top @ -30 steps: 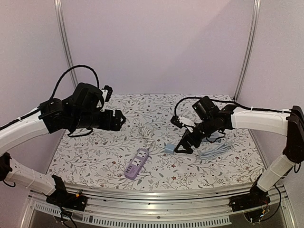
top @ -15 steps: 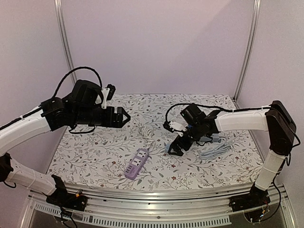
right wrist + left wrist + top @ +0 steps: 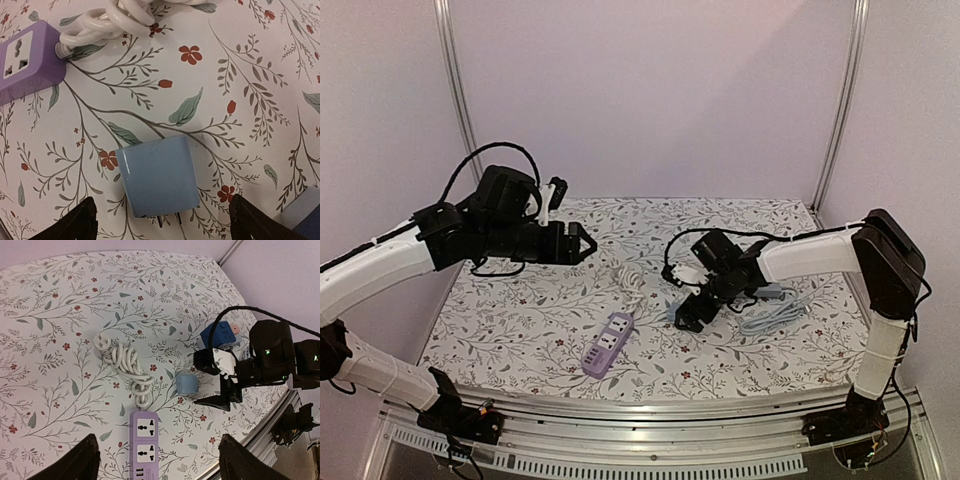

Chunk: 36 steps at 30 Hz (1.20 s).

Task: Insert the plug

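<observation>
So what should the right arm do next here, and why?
Probably lower the right gripper and close on the blue plug: the gripper is open and straddles the plug, which lies ungrasped on the table, apart from the purple power strip.

We looked from above and behind, over the near edge, onto the whole bench (image 3: 520, 330). Our left wrist camera faced down from high up. Our right wrist camera sat close over the blue plug (image 3: 157, 175) and power strip (image 3: 27, 62), which all views shared.
</observation>
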Each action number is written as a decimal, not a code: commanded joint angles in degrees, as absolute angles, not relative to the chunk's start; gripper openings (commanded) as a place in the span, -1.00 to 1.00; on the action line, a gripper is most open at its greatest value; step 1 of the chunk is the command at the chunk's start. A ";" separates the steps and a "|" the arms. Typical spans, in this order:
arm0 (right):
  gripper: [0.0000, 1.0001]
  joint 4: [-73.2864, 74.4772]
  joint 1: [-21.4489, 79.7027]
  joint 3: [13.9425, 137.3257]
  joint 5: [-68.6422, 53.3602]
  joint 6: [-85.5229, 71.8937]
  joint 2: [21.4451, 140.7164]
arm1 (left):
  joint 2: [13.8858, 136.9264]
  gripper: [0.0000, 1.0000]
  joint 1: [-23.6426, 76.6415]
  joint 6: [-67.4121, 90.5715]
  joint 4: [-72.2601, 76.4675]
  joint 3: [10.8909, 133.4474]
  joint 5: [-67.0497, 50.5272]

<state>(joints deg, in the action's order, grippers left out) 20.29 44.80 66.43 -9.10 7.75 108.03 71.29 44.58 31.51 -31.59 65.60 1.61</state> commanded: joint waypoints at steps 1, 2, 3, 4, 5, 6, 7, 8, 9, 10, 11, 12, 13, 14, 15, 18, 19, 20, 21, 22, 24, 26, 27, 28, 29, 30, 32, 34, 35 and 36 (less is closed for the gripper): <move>0.77 17.27 45.87 66.25 -7.72 8.30 109.56 | 72.04 0.59 43.34 30.87 -32.47 67.32 1.12; 0.75 16.58 46.01 65.70 -7.50 8.80 109.72 | 72.12 0.58 43.26 30.88 -32.63 67.28 1.22; 0.75 15.77 46.13 65.13 -7.47 9.50 109.85 | 72.12 0.57 43.25 30.91 -32.75 67.24 1.27; 0.74 14.61 46.11 64.60 -7.45 9.86 109.86 | 72.01 0.56 43.16 30.92 -32.76 67.19 1.31; 0.74 14.07 46.14 64.03 -7.58 10.11 109.73 | 71.99 0.56 43.16 30.90 -32.76 67.23 1.32; 0.74 13.00 46.12 63.45 -7.97 10.79 109.61 | 71.99 0.55 43.08 30.97 -32.73 67.28 1.32; 0.74 11.67 46.08 62.62 -8.32 11.22 109.49 | 72.07 0.55 43.07 31.00 -32.68 67.36 1.25; 0.73 10.64 46.11 62.03 -8.91 11.74 109.30 | 72.11 0.54 43.00 30.98 -32.68 67.54 1.17; 0.73 9.61 46.12 61.44 -9.18 12.16 109.20 | 72.17 0.53 42.98 30.90 -32.67 67.77 1.02; 0.73 8.85 46.14 60.92 -9.22 12.68 109.16 | 72.23 0.51 42.91 30.89 -32.76 67.95 0.91; 0.72 8.26 46.14 60.64 -9.22 12.88 109.23 | 72.24 0.50 42.89 30.84 -32.96 68.20 0.88; 0.72 7.73 46.08 60.13 -9.27 12.98 109.31 | 72.20 0.48 42.89 30.79 -33.11 68.39 0.88; 0.71 7.13 46.12 59.48 -9.35 13.00 109.29 | 72.04 0.46 42.89 30.82 -33.34 68.46 0.88; 0.70 6.53 46.13 58.83 -9.46 13.05 109.21 | 71.83 0.45 42.89 30.76 -33.40 68.34 0.92; 0.70 5.86 46.14 58.02 -9.54 13.16 109.10 | 71.52 0.44 42.89 30.77 -33.54 68.25 1.07; 0.63 3.26 46.09 55.59 -10.10 13.50 108.19 | 70.38 0.40 42.89 30.98 -33.73 67.21 1.61; 0.61 2.30 46.11 54.82 -10.55 13.66 108.00 | 69.98 0.39 42.89 31.06 -33.68 66.83 1.81; 0.59 1.23 46.08 54.09 -10.91 14.02 107.62 | 69.63 0.37 42.89 31.14 -33.74 66.54 1.91; 0.55 0.86 46.07 54.01 -11.41 14.16 107.57 | 69.41 0.34 42.89 31.25 -33.73 66.31 1.93; 0.51 0.65 46.00 53.97 -11.81 14.16 107.71 | 69.31 0.30 42.89 31.22 -33.77 66.15 1.81; 0.48 -0.80 46.04 53.86 -12.28 14.43 108.09 | 69.31 0.24 42.83 31.19 -34.01 66.22 1.68; 0.28 -0.33 46.04 54.27 -12.43 14.65 108.78 | 69.26 0.18 42.80 31.18 -34.18 66.43 1.58; 0.17 -0.32 46.02 54.19 -12.66 14.63 108.96 | 69.14 0.16 42.80 31.27 -34.13 66.52 1.65; 0.06 -0.41 46.05 53.92 -12.92 14.59 108.89 | 68.90 0.14 42.80 31.35 -34.14 66.45 1.78; -0.04 -0.58 45.99 53.62 -13.06 14.46 108.69 | 68.64 0.13 42.80 31.49 -34.14 66.33 1.92; -0.13 -0.57 46.05 53.39 -13.23 14.13 108.32 | 68.43 0.12 42.80 31.71 -34.06 66.09 2.03; -0.20 -0.42 46.03 53.14 -13.42 13.68 107.75 | 68.01 0.11 42.81 31.99 -34.01 65.65 2.03; -0.21 -0.54 45.97 52.79 -13.45 13.29 107.22 | 68.00 0.10 42.85 32.19 -33.86 65.33 1.94; -0.22 -0.61 46.03 52.68 -13.51 13.07 107.02 | 67.99 0.09 42.81 32.25 -33.71 65.24 1.86; -0.24 -0.69 46.05 52.57 -13.61 13.02 107.04 | 68.13 0.09 42.85 32.19 -33.55 65.22 1.77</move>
<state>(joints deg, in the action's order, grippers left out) -1.96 45.76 54.30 -13.04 13.80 107.72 68.86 43.68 31.77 -32.71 66.39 1.91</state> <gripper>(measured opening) 0.430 0.551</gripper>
